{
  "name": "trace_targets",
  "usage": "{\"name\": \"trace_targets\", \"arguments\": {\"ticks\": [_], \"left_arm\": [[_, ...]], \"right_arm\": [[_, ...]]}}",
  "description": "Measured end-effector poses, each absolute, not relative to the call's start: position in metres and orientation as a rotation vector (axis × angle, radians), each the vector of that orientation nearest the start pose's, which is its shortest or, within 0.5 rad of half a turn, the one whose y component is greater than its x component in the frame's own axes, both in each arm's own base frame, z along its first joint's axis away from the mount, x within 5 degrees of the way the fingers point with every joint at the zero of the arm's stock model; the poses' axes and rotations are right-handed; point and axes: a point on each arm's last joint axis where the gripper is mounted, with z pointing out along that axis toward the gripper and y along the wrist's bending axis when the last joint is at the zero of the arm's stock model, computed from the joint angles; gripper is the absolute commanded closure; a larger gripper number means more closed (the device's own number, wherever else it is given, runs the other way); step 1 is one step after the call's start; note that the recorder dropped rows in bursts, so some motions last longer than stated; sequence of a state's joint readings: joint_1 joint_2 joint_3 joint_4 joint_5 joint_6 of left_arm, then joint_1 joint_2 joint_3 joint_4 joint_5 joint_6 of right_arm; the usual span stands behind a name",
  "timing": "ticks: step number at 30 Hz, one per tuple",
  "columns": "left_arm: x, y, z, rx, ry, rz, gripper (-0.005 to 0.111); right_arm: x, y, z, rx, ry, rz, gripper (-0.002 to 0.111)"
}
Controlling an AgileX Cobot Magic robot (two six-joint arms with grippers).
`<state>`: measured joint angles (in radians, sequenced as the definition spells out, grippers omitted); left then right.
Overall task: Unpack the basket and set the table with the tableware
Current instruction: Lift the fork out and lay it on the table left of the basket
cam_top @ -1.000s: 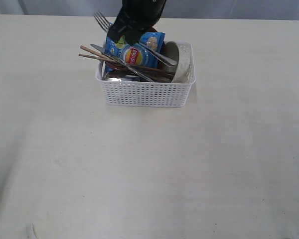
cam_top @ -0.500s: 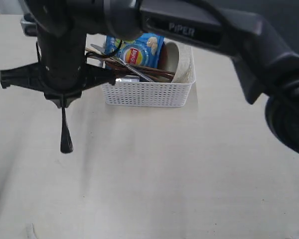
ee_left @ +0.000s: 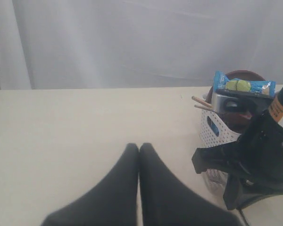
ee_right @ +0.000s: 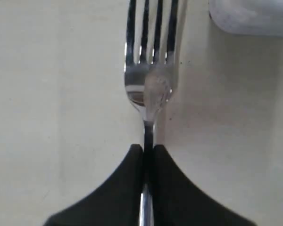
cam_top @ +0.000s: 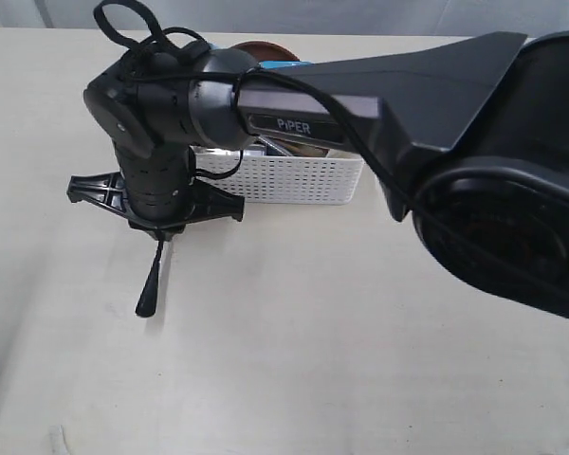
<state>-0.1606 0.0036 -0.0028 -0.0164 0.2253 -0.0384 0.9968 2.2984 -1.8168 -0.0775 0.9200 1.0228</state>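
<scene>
My right gripper (ee_right: pixel 148 147) is shut on the neck of the steel fork (ee_right: pixel 150 70), tines pointing away from the wrist. In the exterior view the right arm (cam_top: pixel 161 123) reaches across to the table (cam_top: pixel 313 360) left of the white basket (cam_top: pixel 294 180), and the gripper's dark fingers stick out below the wrist, low over the tabletop. I cannot tell whether they touch. The basket holds a brown plate (ee_left: pixel 240 74), chopsticks (ee_left: pixel 200 102) and a steel cup (ee_left: pixel 233 104). My left gripper (ee_left: pixel 139 147) is shut and empty, over bare table away from the basket (ee_left: pixel 216 132).
A blue chip bag (ee_left: pixel 243 86) lies on top of the basket's contents. The right arm's large base link (cam_top: pixel 503 190) fills the right side of the exterior view and hides much of the basket. A basket corner (ee_right: pixel 250 16) shows near the fork tines.
The right arm has carried the fork out of the basket, swung to its left and come down toward the table. The basket and left gripper stay put.
</scene>
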Motion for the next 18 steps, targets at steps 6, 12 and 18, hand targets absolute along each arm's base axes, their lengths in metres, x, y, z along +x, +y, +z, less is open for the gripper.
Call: {"name": "trace_targets", "arguments": {"ticks": [6,12,18], "left_arm": [[0.055,-0.009,0.193,0.094,1.71,-0.163,0.107],[0.055,-0.009,0.193,0.094,1.71,-0.163,0.107],[0.055,-0.009,0.193,0.094,1.71,-0.163,0.107]], "right_arm": [[0.267,0.402,0.129,-0.052,2.935,0.255,0.109],[0.268,0.403,0.126,-0.072,2.922,0.269,0.108],[0.269,0.403,0.125,-0.142,2.911,0.256,0.098]]}}
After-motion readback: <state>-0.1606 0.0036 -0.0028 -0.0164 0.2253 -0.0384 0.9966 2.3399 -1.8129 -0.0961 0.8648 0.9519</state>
